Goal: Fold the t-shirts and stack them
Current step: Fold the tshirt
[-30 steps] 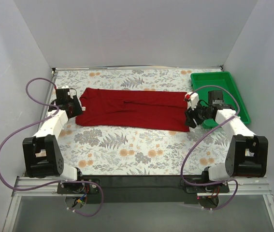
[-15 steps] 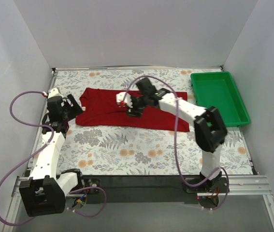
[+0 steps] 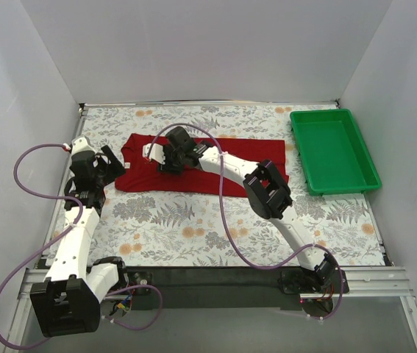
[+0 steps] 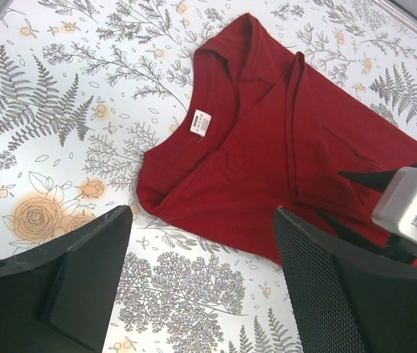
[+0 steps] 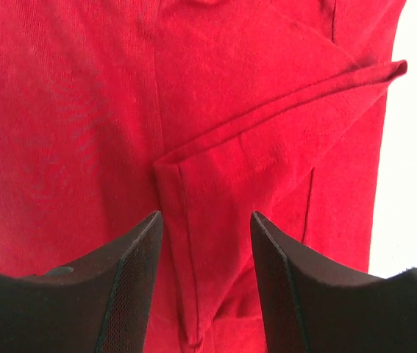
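Observation:
The dark red t-shirt (image 3: pixel 215 168) lies flat as a long folded band across the far half of the table, neck end to the left. My right gripper (image 3: pixel 161 157) reaches far left and hovers open over the shirt's left part. In the right wrist view its jaws (image 5: pixel 204 294) straddle a folded sleeve edge (image 5: pixel 193 220) without touching the cloth. My left gripper (image 3: pixel 113 164) is open and empty just off the shirt's left edge. The left wrist view shows the shirt (image 4: pixel 267 162), its white neck label (image 4: pixel 201 122) and bare cloth between the open jaws (image 4: pixel 204 294).
An empty green plastic tray (image 3: pixel 333 147) stands at the far right. The table is covered with a floral patterned cloth (image 3: pixel 193 228). White walls close in on three sides. The right gripper's body (image 4: pixel 414 209) shows at the right edge of the left wrist view.
My right arm has swung from the shirt's right end across to its left part, staying open. My left arm has lifted and straightened while its gripper stays by the shirt's left edge.

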{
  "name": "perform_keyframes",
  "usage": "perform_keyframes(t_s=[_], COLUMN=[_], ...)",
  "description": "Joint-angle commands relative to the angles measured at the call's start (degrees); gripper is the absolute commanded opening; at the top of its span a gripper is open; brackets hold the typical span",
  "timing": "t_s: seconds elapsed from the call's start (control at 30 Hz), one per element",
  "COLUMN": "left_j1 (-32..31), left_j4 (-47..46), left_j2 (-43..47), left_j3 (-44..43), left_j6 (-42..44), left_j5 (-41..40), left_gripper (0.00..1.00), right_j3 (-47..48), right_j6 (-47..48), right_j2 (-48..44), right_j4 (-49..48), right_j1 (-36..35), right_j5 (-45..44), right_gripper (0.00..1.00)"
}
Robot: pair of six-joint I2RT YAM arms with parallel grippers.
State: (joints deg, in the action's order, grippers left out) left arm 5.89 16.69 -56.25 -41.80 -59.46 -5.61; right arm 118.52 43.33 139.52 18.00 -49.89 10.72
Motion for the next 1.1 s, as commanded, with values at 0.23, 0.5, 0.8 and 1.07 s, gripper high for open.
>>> perform_keyframes(t_s=[0.23, 0.5, 0.8, 1.07], left_j1=[0.09, 0.0, -0.09, 0.0], left_j4=[-1.39, -1.39, -1.39, -1.66], left_j2=[2.72, 3.07, 3.16, 3.08], left_j3=[0.49, 0.58, 0.58, 0.84], left_j6=[-0.39, -0.39, -0.39, -0.39], left_j5=[0.24, 0.16, 0.16, 0.07], left_gripper=[0.72, 0.72, 0.72, 0.72], right_j3=[4.88, 5.76, 4.88, 3.12], right_j6=[-2.11, -2.99, -3.78, -4.92], right_j2=[2.68, 4.0, 4.35, 0.93], right_j4=[-4.29, -4.29, -4.29, -4.46], right_j1=[-1.44, -1.7, -2.32, -2.41], right_j5=[-2.46, -1.85, -1.14, 2.2], right_gripper=[0.47, 0.43, 0.42, 0.42])
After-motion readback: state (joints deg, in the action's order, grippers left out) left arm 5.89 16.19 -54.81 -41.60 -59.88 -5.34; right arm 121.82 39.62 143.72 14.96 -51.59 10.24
